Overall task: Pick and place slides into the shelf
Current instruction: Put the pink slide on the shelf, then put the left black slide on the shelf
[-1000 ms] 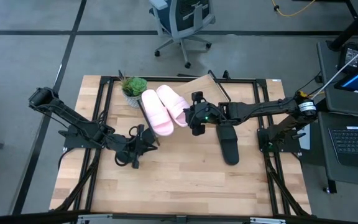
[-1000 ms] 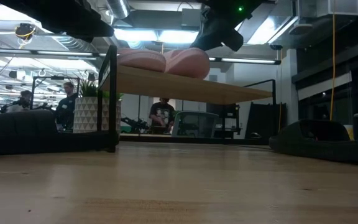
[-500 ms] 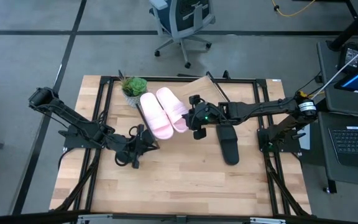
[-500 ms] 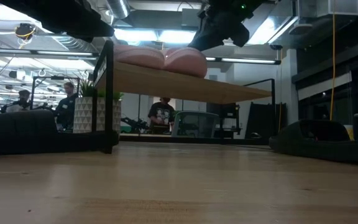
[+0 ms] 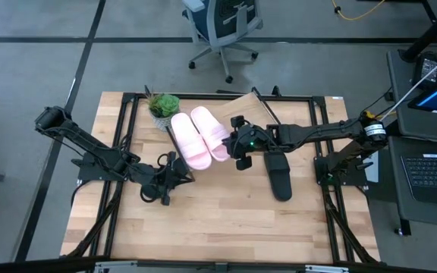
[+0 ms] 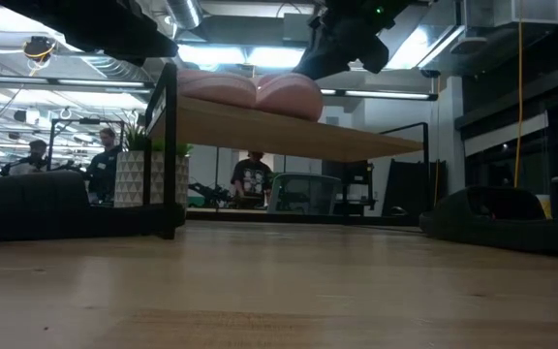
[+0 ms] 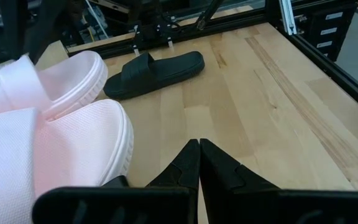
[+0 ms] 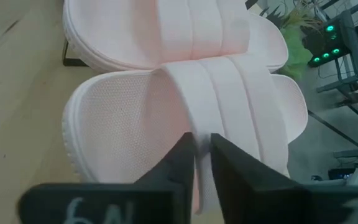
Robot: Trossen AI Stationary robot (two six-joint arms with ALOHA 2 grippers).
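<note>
Two pale pink slides (image 5: 190, 141) (image 5: 211, 130) lie side by side, soles down, on the left part of the slanted wooden shelf (image 5: 245, 103), heels toward the near edge. In the low view their heels (image 6: 289, 95) overhang the board's edge (image 6: 356, 143). My right gripper (image 5: 232, 144) (image 8: 202, 142) is at the right-hand pink slide, slightly open around its strap. One black slide (image 5: 279, 173) (image 7: 155, 72) lies flat on the table under the right arm; a second black one does not show. My left gripper (image 5: 187, 170) (image 7: 199, 145) is shut and holds nothing, well above the table just near of the pink slides. My right gripper is opening, with the right-hand pink slide's wide strap (image 8: 199, 124) between its two fingers (image 8: 180, 163), near where the strap meets the sole's right side. The fingers come from the table's right, slanting down. The slide rests sole-down on the shelf board, against the other pink slide.
A small potted green plant (image 5: 162, 106) stands at the shelf's far left corner. The shelf's right half (image 5: 260, 106) is bare board. Black frame rails (image 5: 124, 129) run along the table's sides. An office chair (image 5: 222, 26) and people show beyond the table.
My right gripper moved a little toward the table's near edge, now slightly open around the pink slide's strap. The slide went with it and settled lower on the shelf board, closer against the other pink slide. For the last half second nothing moved.
</note>
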